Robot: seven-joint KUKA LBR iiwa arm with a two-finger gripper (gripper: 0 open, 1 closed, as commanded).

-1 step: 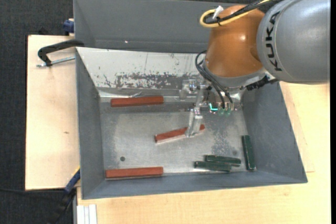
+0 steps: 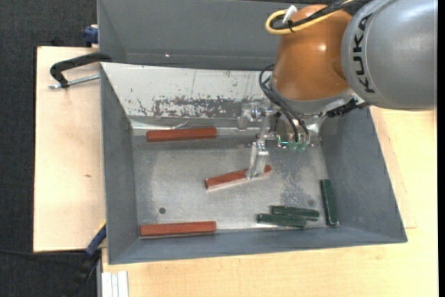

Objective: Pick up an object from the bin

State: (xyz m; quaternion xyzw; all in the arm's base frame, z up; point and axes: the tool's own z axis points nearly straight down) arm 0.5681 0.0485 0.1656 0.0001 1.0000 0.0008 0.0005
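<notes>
My gripper (image 2: 259, 163) is down near the bin floor, right of the middle, under the orange wrist cover. It stands at the right end of a red-brown flat stick (image 2: 226, 181) that lies slanted on the floor, and its metal tip crosses that end. Whether it clasps the stick cannot be made out. A little to the right and toward the front lie dark green sticks (image 2: 288, 215), and one more dark green stick (image 2: 327, 202) lies by the right wall.
Another red-brown stick (image 2: 182, 135) lies along the back wall at the left. A third one (image 2: 177, 227) lies along the front wall at the left. The arm and its cover overhang the bin's back right corner.
</notes>
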